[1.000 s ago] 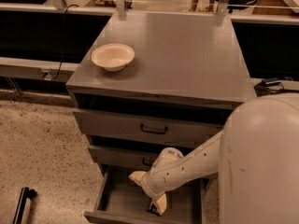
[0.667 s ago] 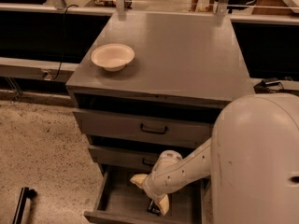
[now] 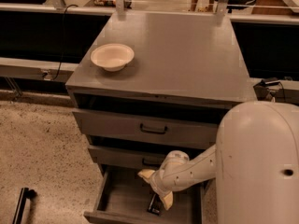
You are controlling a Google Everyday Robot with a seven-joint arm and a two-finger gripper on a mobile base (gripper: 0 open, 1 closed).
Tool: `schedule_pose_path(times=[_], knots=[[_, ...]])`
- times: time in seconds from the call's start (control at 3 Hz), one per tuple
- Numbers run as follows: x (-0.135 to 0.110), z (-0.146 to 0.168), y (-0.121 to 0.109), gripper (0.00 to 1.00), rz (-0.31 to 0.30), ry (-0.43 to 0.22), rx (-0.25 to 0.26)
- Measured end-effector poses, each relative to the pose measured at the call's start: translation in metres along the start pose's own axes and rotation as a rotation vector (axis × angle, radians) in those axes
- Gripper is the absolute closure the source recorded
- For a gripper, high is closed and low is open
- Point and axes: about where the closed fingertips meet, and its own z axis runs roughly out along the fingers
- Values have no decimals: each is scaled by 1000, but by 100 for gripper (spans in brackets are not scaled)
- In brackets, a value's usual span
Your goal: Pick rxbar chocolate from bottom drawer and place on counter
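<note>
**Rxbar chocolate (image 3: 153, 203), a small flat bar in a near-black wrapper, lies in the open bottom drawer**

The bar rests on the plain grey floor of the deep grey metal bottom drawer (image 3: 119, 197), right of its middle and close to the front wall. The cream-tipped pincer (image 3: 157, 189) on the white jointed arm (image 3: 194, 169) hangs low inside that drawer, directly at the bar. The pincer is wide apart, not clamped on the bar. The arm runs back to the rounded white robot body (image 3: 259, 162) on the right. Above are two shallower grey drawers with black handles (image 3: 153, 129). On the smooth grey metal bench (image 3: 187, 55), near its left edge, stands a round cream bowl (image 3: 112, 56).
</note>
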Motion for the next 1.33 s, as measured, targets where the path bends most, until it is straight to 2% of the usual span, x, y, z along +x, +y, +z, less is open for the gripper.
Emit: schedule_pose_path(times=[0.33,0.67,1.0,1.33], knots=[[24,31,8,0,-17,-6,73],[28,55,18,0,-141,-17,135],[30,59,22,0,-222,-2,143],[30,59,21,0,-221,-2,143]])
